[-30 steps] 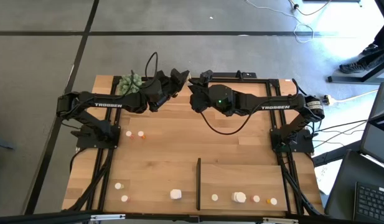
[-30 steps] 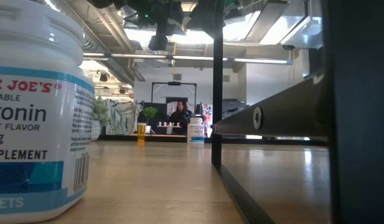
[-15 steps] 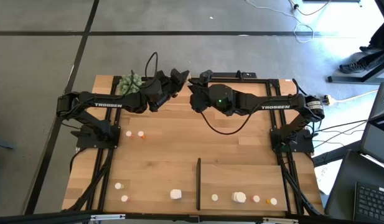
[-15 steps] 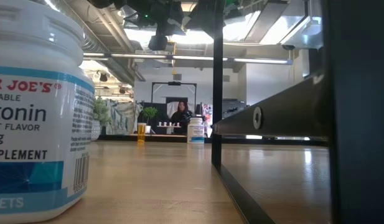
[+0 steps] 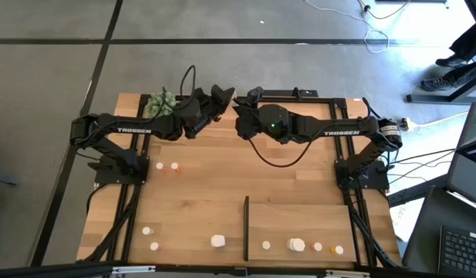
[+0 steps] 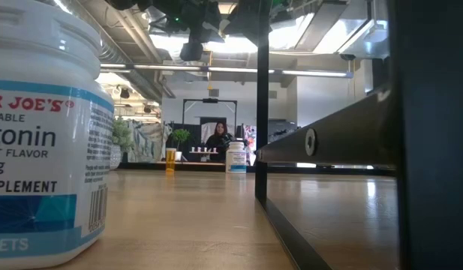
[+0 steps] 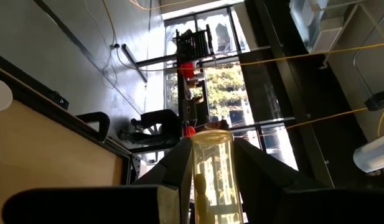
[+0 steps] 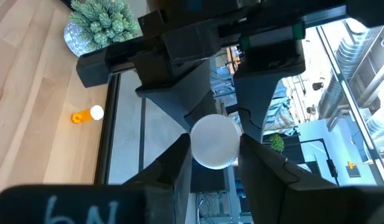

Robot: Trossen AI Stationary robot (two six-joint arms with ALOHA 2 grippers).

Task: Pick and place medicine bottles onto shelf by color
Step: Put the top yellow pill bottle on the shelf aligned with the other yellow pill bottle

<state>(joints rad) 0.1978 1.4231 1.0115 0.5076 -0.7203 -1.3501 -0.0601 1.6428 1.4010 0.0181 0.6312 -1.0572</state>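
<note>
Reaching inward from the left base, elbow bent, forearm stretching toward the counter's far middle. Holding the left pincer (image 5: 217, 98) raised there, fingers (image 7: 173, 171) pressing on either side of a clear orange bottle (image 7: 213, 174). Extending from the right base the same way, forearm level, wrist turned toward the other arm. Bringing the right pincer (image 5: 241, 116) nearly nose to nose with the left one, fingers (image 8: 177, 163) bearing against a white cap (image 8: 215, 140) from both sides. Hanging both pincers well above the counter.
</note>
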